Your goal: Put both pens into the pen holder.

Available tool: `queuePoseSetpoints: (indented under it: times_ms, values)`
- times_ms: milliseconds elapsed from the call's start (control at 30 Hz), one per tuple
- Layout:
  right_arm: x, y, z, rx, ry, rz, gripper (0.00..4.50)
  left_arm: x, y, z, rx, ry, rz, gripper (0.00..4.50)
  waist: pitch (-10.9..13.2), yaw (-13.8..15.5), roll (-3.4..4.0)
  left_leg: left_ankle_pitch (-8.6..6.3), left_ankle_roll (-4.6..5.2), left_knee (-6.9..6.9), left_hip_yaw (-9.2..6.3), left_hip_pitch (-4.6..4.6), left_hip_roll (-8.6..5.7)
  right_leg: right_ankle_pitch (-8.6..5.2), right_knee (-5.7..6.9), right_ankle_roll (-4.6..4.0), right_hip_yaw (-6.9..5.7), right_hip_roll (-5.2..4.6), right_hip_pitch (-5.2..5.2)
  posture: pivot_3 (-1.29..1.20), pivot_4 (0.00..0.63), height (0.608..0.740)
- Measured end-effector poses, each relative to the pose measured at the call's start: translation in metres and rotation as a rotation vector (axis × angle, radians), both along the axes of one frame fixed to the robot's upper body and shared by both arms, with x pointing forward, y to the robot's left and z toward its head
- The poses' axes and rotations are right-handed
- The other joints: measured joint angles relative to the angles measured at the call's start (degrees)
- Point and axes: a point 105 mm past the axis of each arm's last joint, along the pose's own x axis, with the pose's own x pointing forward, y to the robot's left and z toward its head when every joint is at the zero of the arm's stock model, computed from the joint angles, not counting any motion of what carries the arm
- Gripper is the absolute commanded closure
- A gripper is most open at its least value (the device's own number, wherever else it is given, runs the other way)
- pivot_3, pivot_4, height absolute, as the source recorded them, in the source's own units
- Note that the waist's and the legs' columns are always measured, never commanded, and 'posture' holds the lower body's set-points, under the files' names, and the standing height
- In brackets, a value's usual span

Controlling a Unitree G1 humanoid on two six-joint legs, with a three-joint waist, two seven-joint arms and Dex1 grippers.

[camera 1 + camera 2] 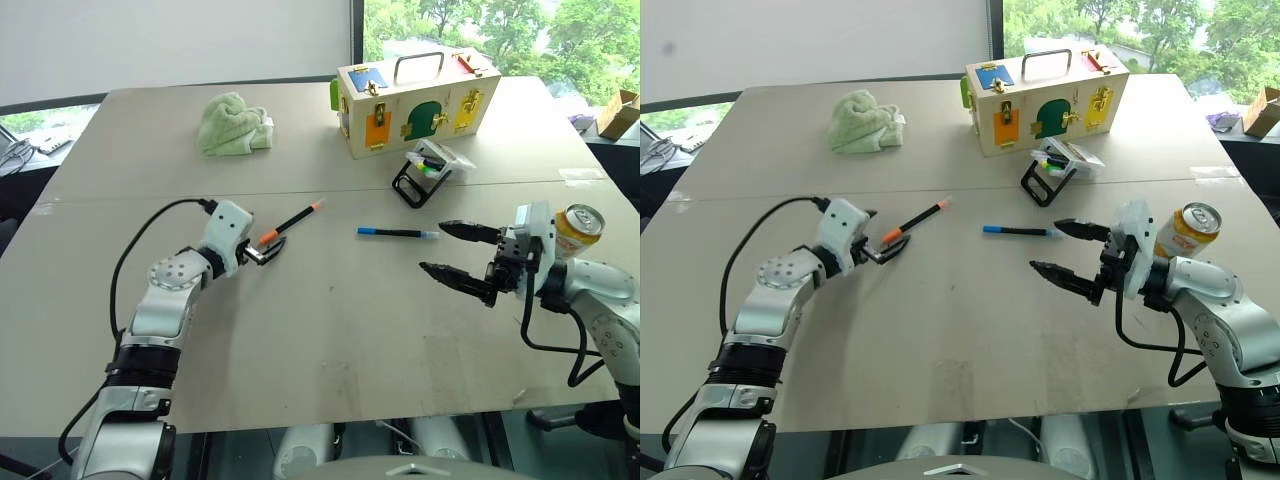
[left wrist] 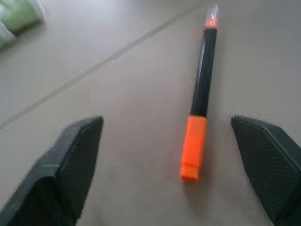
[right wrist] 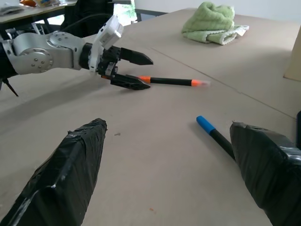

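Nearest, on the right: right claw (image 1: pixel 462 255), fingers spread wide, nothing between them, aimed toward the middle of the worktop (image 1: pixel 330 340), a drink can (image 1: pixel 577 231) just behind its wrist. On the left: left claw (image 1: pixel 268 249), also spread wide, straddling the orange end of the black pen (image 1: pixel 291 223) without clamping it. Further in, toward the centre: blue-capped pen (image 1: pixel 398 233) lying flat, just beyond the right claw's fingertips. Beyond that: tilted pen holder (image 1: pixel 421 172) with markers inside. Farthest: wooden latch box (image 1: pixel 415 100) and green cloth (image 1: pixel 233 124).
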Motion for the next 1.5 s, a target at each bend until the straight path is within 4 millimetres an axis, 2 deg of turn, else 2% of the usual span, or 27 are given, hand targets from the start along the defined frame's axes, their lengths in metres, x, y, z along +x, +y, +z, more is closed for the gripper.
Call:
queuePoseSetpoints:
  times_ms: [67, 133, 200, 400, 433, 533, 733, 867, 933, 1000, 1033, 1067, 1133, 1267, 1400, 1500]
  values:
    - [0.001, 0.002, 0.001, 0.004, -0.004, 0.006, 0.04, 0.0, -0.001, -0.005, -0.042, 0.029, -0.019, 0.0, 0.0, 0.0, 0.01, -0.01, 0.01, 0.03, 0.0, 0.01, 0.0, 0.01, 0.04, 0.01, -0.01, -0.03, 0.01, 0.0, 0.15, 0.74]
    - [0.002, 0.001, 0.001, 0.006, -0.002, 0.001, 0.0, 0.001, -0.001, -0.006, -0.062, 0.047, -0.041, 0.52, -0.1, 0.0, -0.04, -0.01, 0.01, 0.05, 0.0, 0.02, 0.0, 0.02, 0.05, 0.02, -0.01, -0.03, 0.02, 0.0, 0.15, 0.74]
    - [0.002, 0.002, 0.001, 0.012, 0.0, -0.001, 0.0, 0.001, -0.004, -0.008, -0.06, 0.069, -0.087, 1.32, -0.1, 0.0, -0.03, 0.0, 0.01, 0.05, 0.0, 0.03, -0.01, 0.02, 0.04, 0.02, -0.01, -0.04, 0.03, 0.0, 0.15, 0.74]
    - [0.003, 0.002, 0.001, 0.014, 0.002, -0.003, 0.0, 0.004, -0.013, -0.013, -0.044, 0.113, -0.171, 4.35, -0.4, -0.1, 0.06, -0.12, 0.2, 0.05, -0.02, 0.22, -0.01, 0.02, 0.17, 0.01, -0.03, -0.03, 0.17, 0.0, 0.15, 0.74]
    - [0.003, 0.002, 0.0, 0.014, 0.002, -0.003, 0.0, 0.005, -0.012, -0.014, -0.041, 0.115, -0.168, 4.47, -0.4, -0.1, 0.06, -0.12, 0.21, 0.05, -0.02, 0.36, -0.01, 0.03, 0.2, 0.0, -0.02, -0.03, 0.27, 0.0, 0.15, 0.74]
    - [0.003, 0.001, 0.001, 0.014, 0.001, -0.005, 0.0, 0.006, -0.011, -0.017, -0.033, 0.118, -0.158, 4.47, -0.4, -0.2, 0.06, -0.15, 0.24, -0.03, -0.02, 0.98, 0.02, 0.02, 0.2, -0.02, 0.01, -0.04, 0.83, 0.0, 0.15, 0.74]
    - [0.004, 0.0, 0.001, 0.015, 0.002, -0.014, 0.0, 0.007, -0.012, -0.016, -0.054, 0.064, -0.125, 4.47, -0.4, -0.2, 0.06, -0.15, 0.24, -0.02, -0.02, 0.94, 0.04, 0.03, 0.18, -0.04, 0.02, -0.1, 0.79, 0.0, 0.15, 0.74]
    - [0.012, 0.001, 0.002, 0.051, 0.017, -0.049, 0.0, 0.001, -0.019, -0.009, -0.239, 0.079, -0.105, 4.47, -0.3, -0.3, -0.1, -0.15, 0.23, -0.04, -0.04, 0.75, 0.05, 0.04, 0.05, -0.04, 0.02, -0.1, 0.69, 0.0, 0.15, 0.74]
    - [0.021, 0.005, 0.006, 0.088, 0.019, -0.073, 0.0, 0.0, -0.033, 0.005, -0.336, 0.063, -0.133, 4.47, -0.2, -0.2, -0.23, -0.1, 0.15, -0.04, -0.05, 0.65, 0.05, 0.04, -0.01, -0.04, -0.01, -0.1, 0.62, 0.0, 0.15, 0.74]
    - [0.03, 0.012, 0.012, 0.143, 0.018, -0.094, 0.0, -0.006, -0.047, 0.03, -0.45, 0.044, -0.194, 4.47, -0.1, -0.3, -0.27, -0.01, -0.01, -0.03, -0.05, 0.55, 0.05, 0.04, -0.09, -0.04, -0.01, -0.1, 0.57, 0.0, 0.15, 0.74]
    - [0.034, 0.016, 0.014, 0.174, 0.022, -0.1, 0.0, -0.011, -0.054, 0.04, -0.499, 0.039, -0.234, 4.47, -0.1, -0.3, -0.27, 0.0, -0.02, -0.03, -0.04, 0.47, 0.05, 0.04, -0.11, -0.04, -0.01, -0.1, 0.49, 0.0, 0.15, 0.74]
    - [0.041, 0.022, 0.019, 0.224, 0.032, -0.106, 0.0, -0.021, -0.07, 0.059, -0.577, 0.024, -0.326, 4.47, -0.2, -0.4, -0.27, 0.01, -0.03, 0.0, -0.05, 0.21, 0.04, 0.04, -0.1, -0.04, 0.0, -0.1, 0.24, 0.0, 0.15, 0.74]
    - [0.047, 0.03, 0.026, 0.282, 0.05, -0.102, 0.0, -0.034, -0.085, 0.075, -0.659, 0.02, -0.422, 4.47, -0.2, -0.4, -0.26, 0.02, -0.05, 0.03, -0.04, -0.07, 0.03, 0.04, -0.05, -0.03, -0.01, -0.06, -0.03, 0.0, 0.15, 0.74]
    - [0.059, 0.053, 0.049, 0.473, 0.135, -0.035, 0.0, -0.052, -0.1, 0.091, -0.787, 0.052, -0.546, 4.47, -0.2, -1.2, -0.25, 0.04, -0.08, 0.0, -0.04, -0.09, 0.03, 0.04, -0.02, -0.03, -0.02, 0.01, -0.08, 0.0, 0.15, 0.74]
    - [0.061, 0.067, 0.069, 0.59, 0.19, 0.052, 0.0, -0.057, -0.104, 0.094, -0.818, 0.075, -0.595, 4.47, -0.2, -1.4, -0.25, 0.04, -0.07, 0.02, -0.04, -0.08, 0.0, 0.04, -0.01, -0.03, -0.01, 0.02, -0.06, 0.0, 0.15, 0.74]
    - [0.061, 0.075, 0.069, 0.595, 0.216, 0.096, 0.0, -0.059, -0.104, 0.095, -0.823, 0.074, -0.618, 4.47, -0.2, -1.5, -0.25, 0.04, -0.06, 0.01, -0.03, -0.09, -0.01, 0.04, -0.02, -0.03, -0.01, 0.04, -0.07, 0.0, 0.15, 0.74]
